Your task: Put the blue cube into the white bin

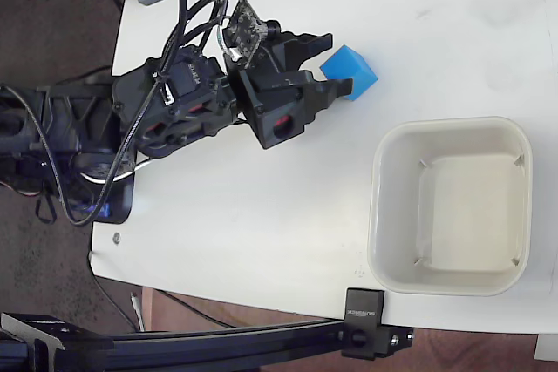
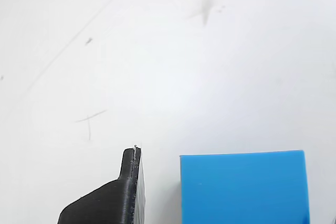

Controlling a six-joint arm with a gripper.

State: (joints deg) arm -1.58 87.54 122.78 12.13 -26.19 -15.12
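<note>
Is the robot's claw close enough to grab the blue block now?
Probably yes. In the fixed view the gripper sits right at the blue cube, with one finger on each side. The wrist view shows the cube beside a finger with a thin gap between them and nothing in between. The white bin stands apart.

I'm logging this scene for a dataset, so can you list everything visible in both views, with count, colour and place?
blue cube: one, bright blue, on the table in the upper middle of the fixed view, at the gripper's tips; fills the lower right of the wrist view.
white bin: one, cream-white, on the table at the right of the fixed view, nothing inside it.
table: one, white, faintly scuffed, under everything.
black clamp: one, at the table's lower edge.
black rail: one, along the bottom.
cables: several, black, at the left.
gripper: one, black, jaws apart around the cube.
finger: one visible in the wrist view, black, left of the cube with a gap.
</note>
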